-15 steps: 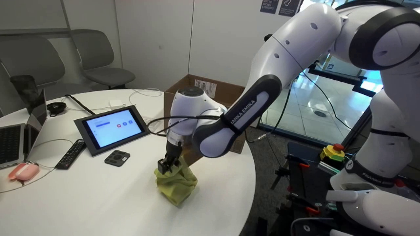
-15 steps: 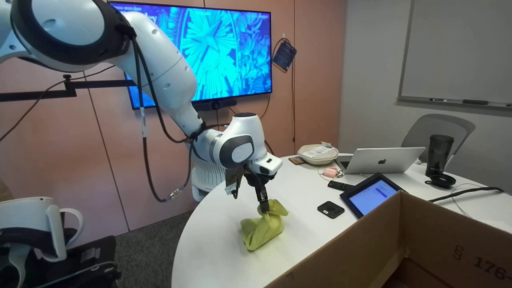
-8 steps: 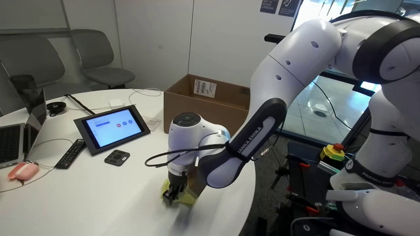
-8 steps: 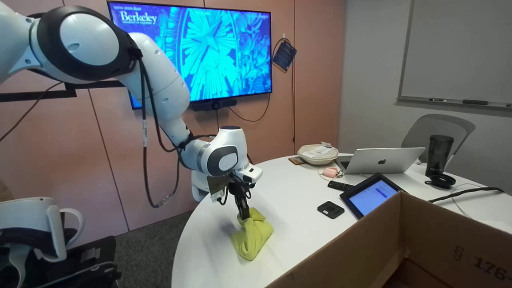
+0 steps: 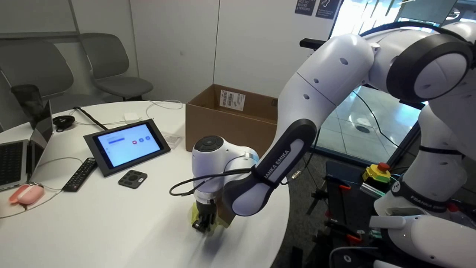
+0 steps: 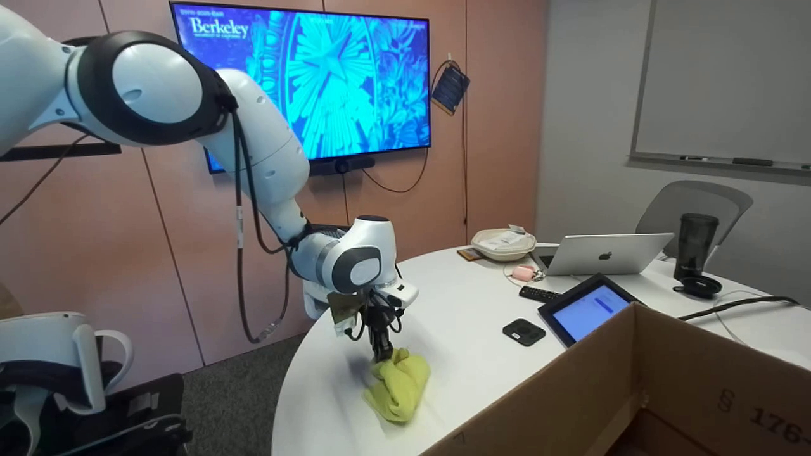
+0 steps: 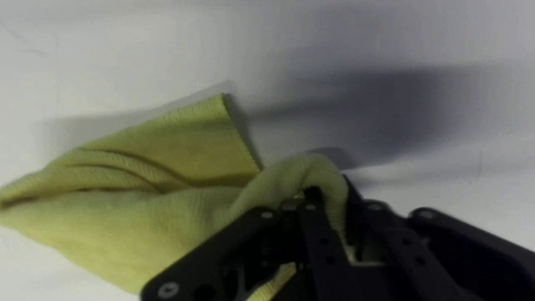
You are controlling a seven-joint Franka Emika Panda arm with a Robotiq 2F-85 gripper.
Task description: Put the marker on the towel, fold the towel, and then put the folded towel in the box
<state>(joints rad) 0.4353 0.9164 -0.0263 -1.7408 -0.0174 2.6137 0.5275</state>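
Wrist view: my jaws pinch the towel (image 7: 159, 217); I should lay it over toward nine o'clock before releasing.

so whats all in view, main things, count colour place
table: 1, white, centre
towel: 1, yellow-green, bunched on table
box: 1, brown, on table
tablet: 1, black, on table
laptop: 1, silver, on table
tumbler: 1, black, beside laptop
small case: 1, pink, beside laptop
bowl: 1, cream, beside laptop
remote: 1, black, beside tablet
button pad: 1, dark, beside tablet
cables: several, black and white, on table
chairs: 2, grey, behind table
wall screen: 1, blue, beyond table
whiteboard: 1, pale, above chairs
signs: 2, dark, beyond box
stop button: 1, red, off table
arm: 1, black-and-white, over table
jaws: 1 pair, black, closed on towel
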